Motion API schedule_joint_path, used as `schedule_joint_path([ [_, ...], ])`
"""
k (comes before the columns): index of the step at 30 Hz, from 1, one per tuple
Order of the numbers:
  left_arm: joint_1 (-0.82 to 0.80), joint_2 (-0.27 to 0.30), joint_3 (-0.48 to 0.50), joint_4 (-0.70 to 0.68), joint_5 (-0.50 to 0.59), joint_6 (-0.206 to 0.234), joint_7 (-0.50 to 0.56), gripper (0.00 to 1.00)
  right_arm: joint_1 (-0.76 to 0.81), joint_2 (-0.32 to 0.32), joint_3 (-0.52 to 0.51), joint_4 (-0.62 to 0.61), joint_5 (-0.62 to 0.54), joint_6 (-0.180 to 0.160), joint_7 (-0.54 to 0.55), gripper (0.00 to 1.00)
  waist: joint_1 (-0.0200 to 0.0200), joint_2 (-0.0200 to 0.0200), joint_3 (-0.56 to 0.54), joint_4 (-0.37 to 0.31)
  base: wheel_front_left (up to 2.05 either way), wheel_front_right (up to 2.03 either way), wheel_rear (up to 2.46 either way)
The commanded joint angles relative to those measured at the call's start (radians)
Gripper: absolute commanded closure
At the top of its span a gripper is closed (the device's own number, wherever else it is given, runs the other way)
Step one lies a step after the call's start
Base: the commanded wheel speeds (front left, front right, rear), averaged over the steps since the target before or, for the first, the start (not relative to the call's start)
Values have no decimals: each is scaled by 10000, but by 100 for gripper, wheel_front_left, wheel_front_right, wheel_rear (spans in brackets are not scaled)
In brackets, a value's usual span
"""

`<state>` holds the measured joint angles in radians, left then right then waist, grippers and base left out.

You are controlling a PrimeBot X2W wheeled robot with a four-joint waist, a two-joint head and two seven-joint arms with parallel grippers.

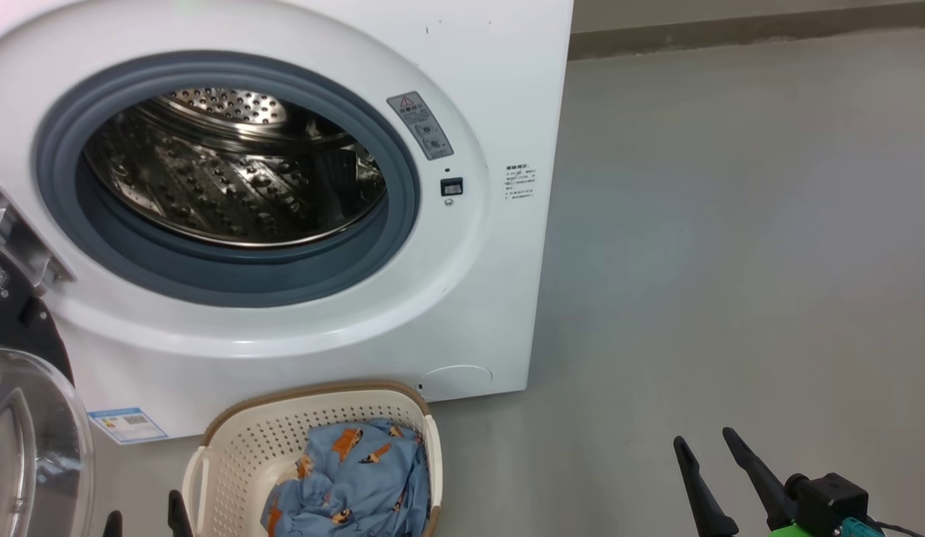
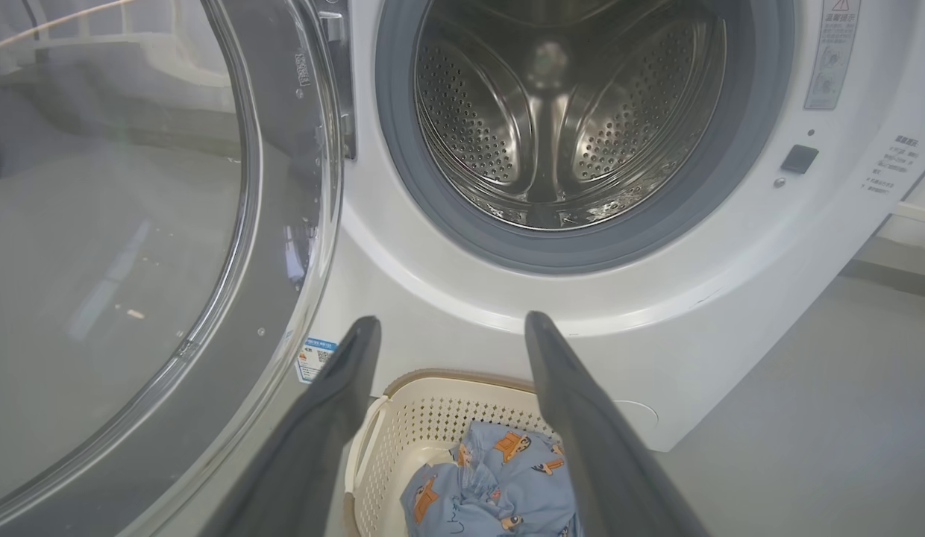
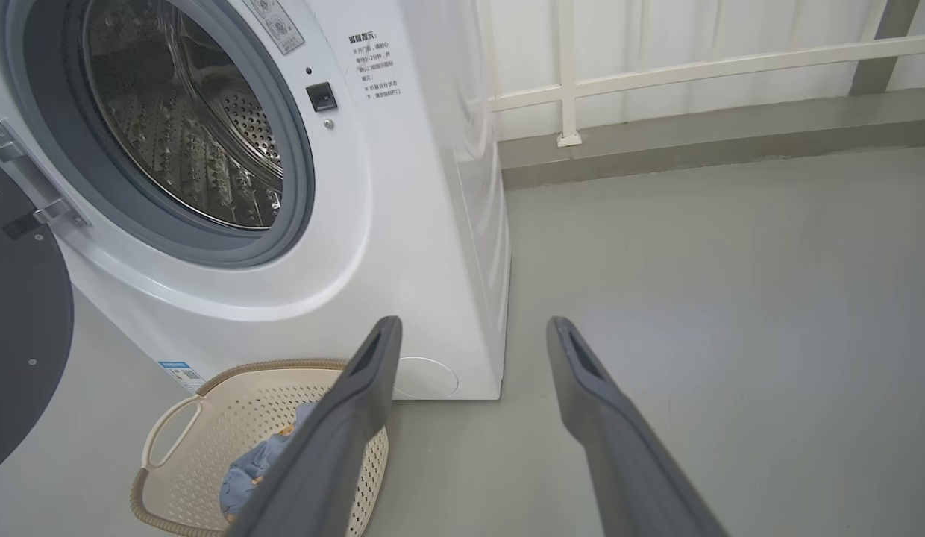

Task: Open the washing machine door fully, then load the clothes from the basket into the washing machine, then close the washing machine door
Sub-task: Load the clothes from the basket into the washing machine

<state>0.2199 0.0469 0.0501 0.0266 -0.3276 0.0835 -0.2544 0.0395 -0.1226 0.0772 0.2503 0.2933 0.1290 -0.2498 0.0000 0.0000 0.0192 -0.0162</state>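
Blue clothes [image 2: 492, 485] beyond spread left fingers [image 2: 321, 432]

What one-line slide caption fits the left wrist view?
Left hand open before the basket of clothes; washing machine door open, drum empty.

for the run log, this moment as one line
washing machine door: open | drum: empty | clothes: in basket before washing machine | left gripper: jaws open, empty, near basket | right gripper: jaws open, empty, over floor
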Motion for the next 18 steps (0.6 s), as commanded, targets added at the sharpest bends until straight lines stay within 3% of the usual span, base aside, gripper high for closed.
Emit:
schedule_joint_path([
  [1,-364,33,230,-106,166,114,-74,0,-327,-70,238,-255,84,17,-120,0,0,0,177,-73,0,0,0],
  [9,-1089,33,-382,963,265,89,-74,0,-663,-41,283,-397,110,17,-120,0,0,0,915,-291,0,0,0],
  [18,-2735,33,-1094,3513,-260,-561,-68,0,-1510,-157,494,-524,204,17,-120,0,0,0,2239,-870,0,0,0],
])
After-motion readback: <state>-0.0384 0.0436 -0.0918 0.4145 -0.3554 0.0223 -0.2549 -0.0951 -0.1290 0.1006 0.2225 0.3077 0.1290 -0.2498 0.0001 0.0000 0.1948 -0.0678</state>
